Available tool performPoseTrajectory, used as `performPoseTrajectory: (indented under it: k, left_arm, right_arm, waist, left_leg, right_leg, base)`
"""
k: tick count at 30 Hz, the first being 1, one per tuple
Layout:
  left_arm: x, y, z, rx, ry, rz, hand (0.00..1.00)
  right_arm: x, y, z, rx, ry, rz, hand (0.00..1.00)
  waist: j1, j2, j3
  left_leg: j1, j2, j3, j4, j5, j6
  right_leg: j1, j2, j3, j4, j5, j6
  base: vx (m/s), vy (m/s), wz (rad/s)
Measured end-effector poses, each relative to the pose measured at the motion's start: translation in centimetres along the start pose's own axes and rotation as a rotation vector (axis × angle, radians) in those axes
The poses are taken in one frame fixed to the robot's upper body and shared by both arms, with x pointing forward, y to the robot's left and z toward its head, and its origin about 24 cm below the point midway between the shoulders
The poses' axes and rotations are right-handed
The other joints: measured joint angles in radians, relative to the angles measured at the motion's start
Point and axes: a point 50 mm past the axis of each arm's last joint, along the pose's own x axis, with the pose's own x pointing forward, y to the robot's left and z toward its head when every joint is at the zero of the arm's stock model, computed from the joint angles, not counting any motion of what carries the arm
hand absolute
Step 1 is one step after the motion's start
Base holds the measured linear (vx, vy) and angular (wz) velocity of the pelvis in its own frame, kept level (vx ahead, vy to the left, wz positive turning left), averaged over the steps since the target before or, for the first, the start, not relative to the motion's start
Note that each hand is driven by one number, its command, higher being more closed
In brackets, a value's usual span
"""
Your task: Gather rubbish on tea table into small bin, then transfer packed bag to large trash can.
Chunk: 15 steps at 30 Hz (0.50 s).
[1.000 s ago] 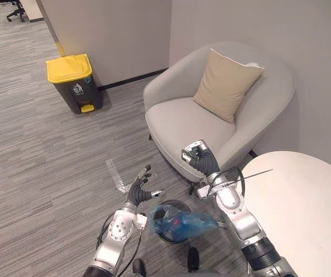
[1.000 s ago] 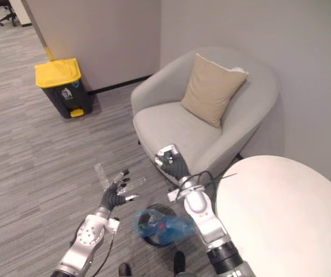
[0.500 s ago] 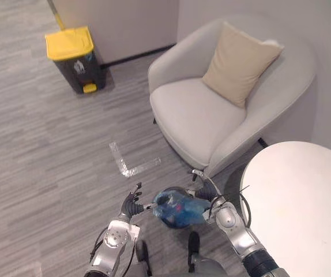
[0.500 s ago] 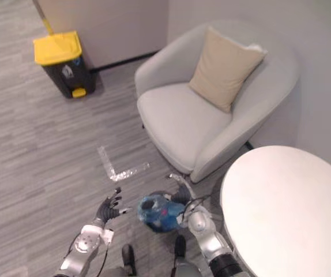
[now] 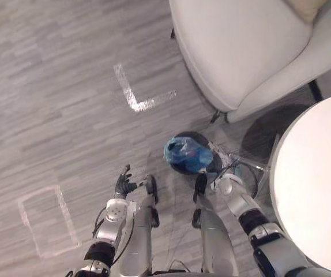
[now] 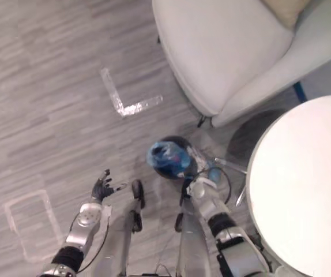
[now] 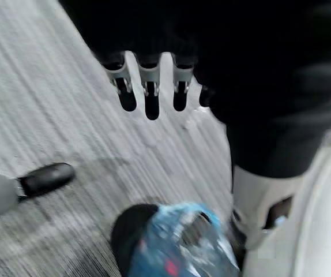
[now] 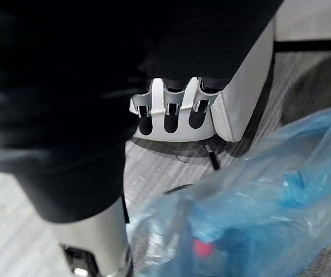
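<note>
Left hand (image 5: pixel 124 184) is low over the grey carpet (image 5: pixel 50 115), left of the bin. Its fingers (image 7: pixel 149 95) are straight and slightly spread, holding nothing and touching nothing. Right hand (image 8: pixel 166 109) is down at the right side of the bin, fingers straight and pointing toward the armchair base, not closed on anything. The bag plastic lies right beside the palm; can't tell if they touch.

Small black bin (image 7: pixel 126 229) stands on the floor between the two hands, just in front of the armchair. Blue bag (image 5: pixel 185 153) sits in it, bunched up and bulging over the rim. The plastic is thin, crinkled and half see-through, and a red bit shows inside in the right wrist view.

Taped square (image 5: pixel 44 219) is on the carpet far left, with a taped L mark (image 5: pixel 136 99) further up. Pale armchair (image 5: pixel 240 46) is beyond the bin. White round tea table (image 5: pixel 315 173) is at right, close to the right arm.
</note>
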Motion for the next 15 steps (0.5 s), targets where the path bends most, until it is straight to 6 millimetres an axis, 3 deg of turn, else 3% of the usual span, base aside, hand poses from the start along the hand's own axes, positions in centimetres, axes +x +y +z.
performPoseTrajectory:
  k: [6, 15]
  left_arm:
    - [0.8, -0.6, 2.4, -0.128, -0.075, 0.059, 0.0]
    - [1.3, -0.9, 5.5, -0.233, -0.172, 0.097, 0.0]
  right_arm:
    - [1.5, -1.9, 2.1, -0.033, -0.049, -0.1, 0.0]
    - [3.5, -5.7, 4.2, -0.042, -0.071, -0.264, 0.0]
  waist:
    - [0.009, 0.008, 0.022]
    - [0.019, 0.009, 0.054]
  left_leg:
    - [-0.191, 0.034, -0.003, 0.143, -0.049, 0.005]
    - [-0.365, 0.059, 0.0, 0.202, -0.048, 0.002]
  right_leg:
    - [-0.147, 0.0, -0.01, 0.069, -0.006, -0.012]
    - [-0.331, -0.008, -0.031, 0.173, -0.03, -0.034]
  base:
    - [-0.09, -0.002, 0.03]
    - [-0.02, -0.023, 0.04]
